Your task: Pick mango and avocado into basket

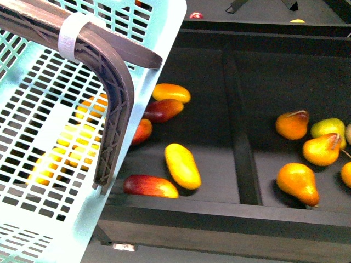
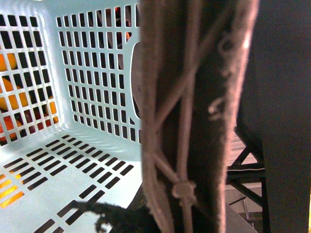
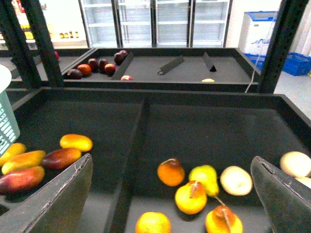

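Note:
The turquoise basket (image 1: 44, 164) hangs tilted at the left, over the left end of the black bin. My left gripper (image 2: 182, 213) is shut on its brown-grey handle (image 2: 189, 97), which fills the left wrist view; yellow-orange fruit shows through the basket's slots. Several mangoes lie in the bin's left compartment: a yellow one (image 1: 182, 165), a yellow-orange one (image 1: 171, 92) and reddish ones (image 1: 150, 187). Some also show in the right wrist view (image 3: 76, 142). My right gripper (image 3: 170, 204) is open and empty above the pears. No avocado is in view.
A black divider (image 1: 241, 137) splits the bin (image 1: 219, 219). Yellow-orange pears (image 1: 296, 183) lie in the right compartment and show in the right wrist view (image 3: 190, 196). A second black bin (image 3: 170, 68) with dark red fruit (image 3: 92, 64) stands behind, fridges beyond it.

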Controlling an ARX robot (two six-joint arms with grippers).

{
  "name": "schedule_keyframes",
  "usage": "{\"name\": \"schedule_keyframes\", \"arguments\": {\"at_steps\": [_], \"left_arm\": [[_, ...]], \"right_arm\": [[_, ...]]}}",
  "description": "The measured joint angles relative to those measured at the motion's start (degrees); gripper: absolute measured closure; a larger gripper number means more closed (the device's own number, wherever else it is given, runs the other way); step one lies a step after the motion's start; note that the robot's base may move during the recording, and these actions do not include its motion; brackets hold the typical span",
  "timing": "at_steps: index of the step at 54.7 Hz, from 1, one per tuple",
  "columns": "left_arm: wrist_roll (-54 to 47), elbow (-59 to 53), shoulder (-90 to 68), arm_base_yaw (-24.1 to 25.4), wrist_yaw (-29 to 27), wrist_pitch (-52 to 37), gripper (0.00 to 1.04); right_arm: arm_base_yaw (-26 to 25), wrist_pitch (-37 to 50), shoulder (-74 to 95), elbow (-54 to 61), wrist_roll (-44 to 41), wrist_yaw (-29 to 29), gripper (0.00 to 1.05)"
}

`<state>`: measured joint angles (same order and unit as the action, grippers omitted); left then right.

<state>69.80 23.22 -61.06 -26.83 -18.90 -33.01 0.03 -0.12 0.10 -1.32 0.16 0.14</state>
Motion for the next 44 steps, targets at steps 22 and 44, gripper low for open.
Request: {"name": "schedule_keyframes", "arguments": {"at_steps": [22, 44], "left_arm": [[-0.1, 0.0, 0.0, 0.0, -0.2, 0.0, 0.99], [-0.7, 0.0, 0.1, 0.5, -1.2, 0.0, 0.99]], "right_arm": [[0.0, 0.0, 0.0, 0.0, 0.0, -0.2, 0.09], [-0.1, 0.0, 0.0, 0.0, 0.0, -0.5, 0.09]]}}
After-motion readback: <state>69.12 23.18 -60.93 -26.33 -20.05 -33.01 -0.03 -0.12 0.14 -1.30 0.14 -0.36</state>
